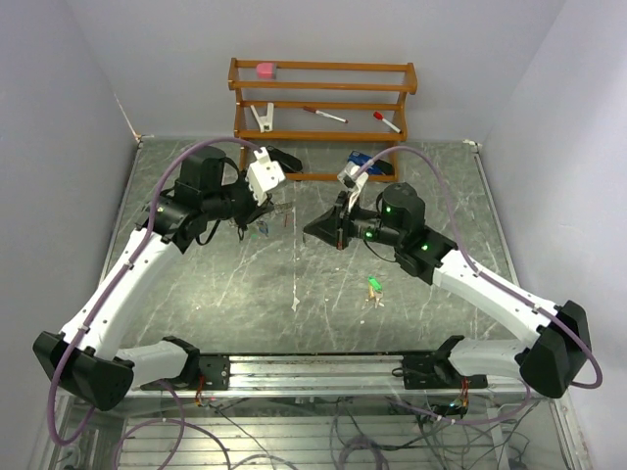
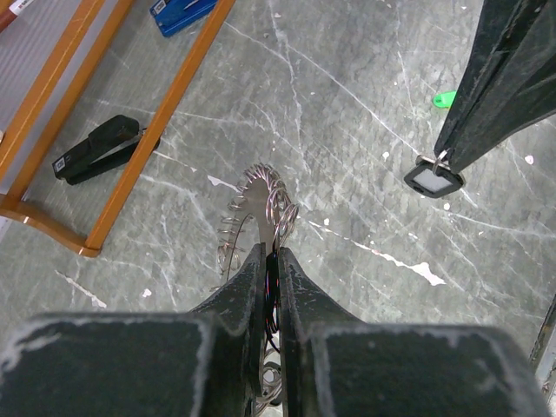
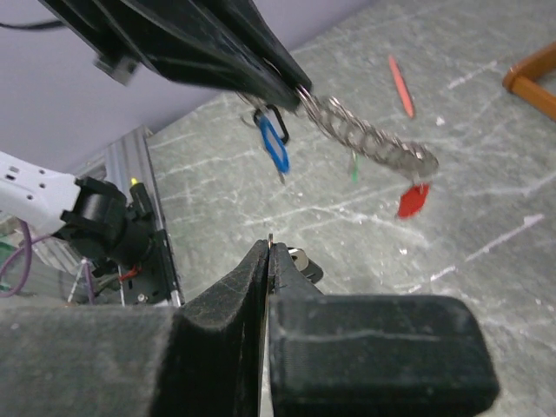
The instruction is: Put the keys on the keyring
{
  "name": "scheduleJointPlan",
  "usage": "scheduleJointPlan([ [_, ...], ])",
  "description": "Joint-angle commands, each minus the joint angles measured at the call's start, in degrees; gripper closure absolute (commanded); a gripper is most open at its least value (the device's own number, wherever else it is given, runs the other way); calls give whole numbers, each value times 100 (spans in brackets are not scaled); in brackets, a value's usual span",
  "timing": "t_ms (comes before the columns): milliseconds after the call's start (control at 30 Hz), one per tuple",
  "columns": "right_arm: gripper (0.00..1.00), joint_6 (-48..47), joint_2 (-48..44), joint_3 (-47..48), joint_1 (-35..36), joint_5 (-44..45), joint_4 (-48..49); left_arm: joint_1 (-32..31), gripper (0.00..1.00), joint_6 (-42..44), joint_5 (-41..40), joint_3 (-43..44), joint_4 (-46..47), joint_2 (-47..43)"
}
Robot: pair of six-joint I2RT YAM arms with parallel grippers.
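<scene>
Jaws of the left gripper [image 2: 271, 254] pinch shut on the keyring [image 2: 265, 195], raised over the bench [image 1: 245, 294]. The right gripper [image 3: 269, 252], jaws closed, holds a black-headed key [image 2: 433, 180] nearby. A green key [image 1: 373, 285] lies on the bench. The wooden rack [image 1: 323, 88] holds a pink block [image 1: 265, 70] and a red-capped pen [image 1: 386, 120].

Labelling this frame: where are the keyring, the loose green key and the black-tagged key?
keyring [image 2: 269, 193], left wrist view, on its wire coil.
green key [image 1: 374, 285], top view, on its green head.
black-tagged key [image 2: 433, 180], left wrist view, on its tag.
</scene>
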Motion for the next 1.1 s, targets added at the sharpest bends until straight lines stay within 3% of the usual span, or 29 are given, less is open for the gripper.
scheduleJointPlan([
  [0, 100, 118, 153, 518, 195, 25, 350, -60, 93, -4, -2, 289, 276, -7],
  [333, 100, 158, 784, 1316, 474, 561, 170, -91, 93, 84, -63, 374, 193, 48],
  [1067, 100, 340, 1273, 1747, 597, 1548, -145, -153, 93, 86, -33, 359, 156, -24],
])
